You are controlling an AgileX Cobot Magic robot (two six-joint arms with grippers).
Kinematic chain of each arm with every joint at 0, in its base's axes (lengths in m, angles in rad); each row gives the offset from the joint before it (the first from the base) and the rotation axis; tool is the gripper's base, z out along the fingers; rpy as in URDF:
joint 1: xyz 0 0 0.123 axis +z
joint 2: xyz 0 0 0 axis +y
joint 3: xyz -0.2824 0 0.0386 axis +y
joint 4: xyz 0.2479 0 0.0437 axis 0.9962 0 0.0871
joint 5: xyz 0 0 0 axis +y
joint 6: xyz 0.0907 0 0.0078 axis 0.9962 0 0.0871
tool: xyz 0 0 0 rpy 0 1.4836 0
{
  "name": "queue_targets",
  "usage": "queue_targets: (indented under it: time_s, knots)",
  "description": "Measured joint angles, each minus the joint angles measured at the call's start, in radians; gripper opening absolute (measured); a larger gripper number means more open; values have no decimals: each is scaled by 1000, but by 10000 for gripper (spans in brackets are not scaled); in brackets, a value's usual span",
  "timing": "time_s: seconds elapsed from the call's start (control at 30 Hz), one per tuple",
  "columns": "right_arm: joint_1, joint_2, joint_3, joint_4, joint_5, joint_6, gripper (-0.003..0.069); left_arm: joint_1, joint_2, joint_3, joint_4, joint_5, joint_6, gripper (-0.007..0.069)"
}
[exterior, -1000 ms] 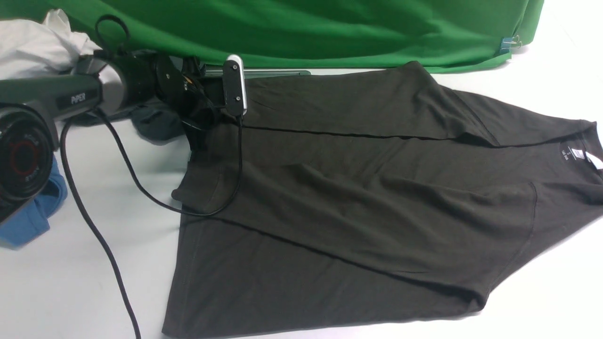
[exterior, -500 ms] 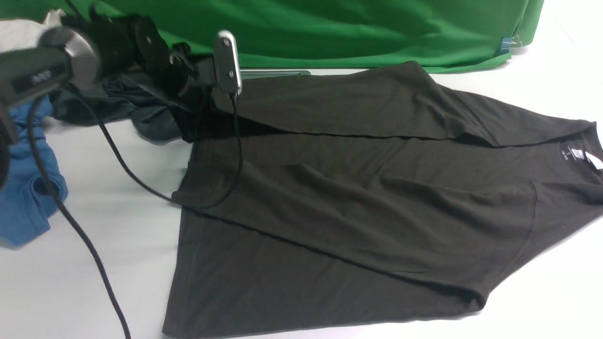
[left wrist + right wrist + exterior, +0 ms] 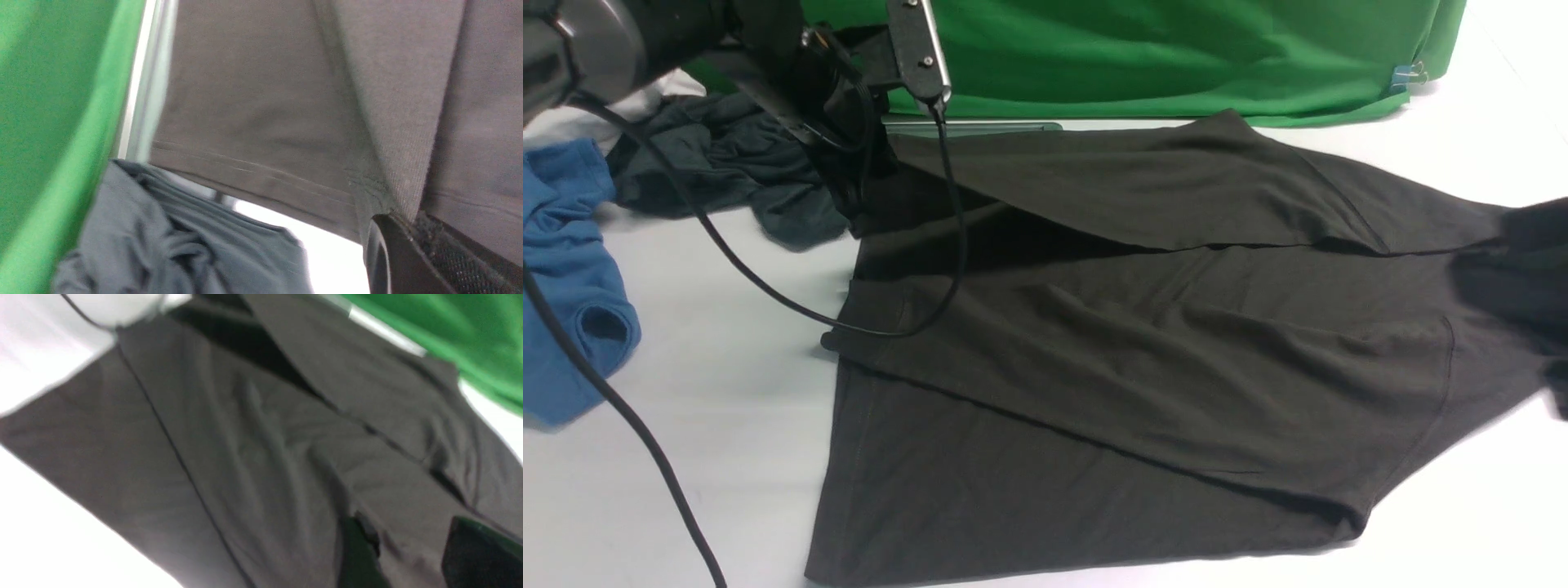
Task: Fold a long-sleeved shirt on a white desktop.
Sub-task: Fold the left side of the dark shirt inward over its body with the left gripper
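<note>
1. Left gripper is clamped on a hem corner of the long-sleeved shirt, held above the white desktop near its far edge.
2. Right gripper has neck-end cloth between its jaws; we judge it gripped.
3. Shirt lies mid-desktop with its far side folded inward. We judge further folds remain.

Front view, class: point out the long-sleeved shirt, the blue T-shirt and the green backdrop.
long-sleeved shirt (image 3: pixel 1143 351), front view, middle of body.
blue T-shirt (image 3: pixel 568 212), front view, upper body fabric.
green backdrop (image 3: pixel 1176 49), front view, central fold.
</note>
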Motion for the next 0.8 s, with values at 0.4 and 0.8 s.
queue_targets:
  time_s: [0.4,0.8]
  knots:
    - [0,75,0,0,-10,-61,293,-102,-137,56,120,157,-164,26]
    - [0,75,1,0,-10,-65,293,-195,-230,425,295,57,-201,28]
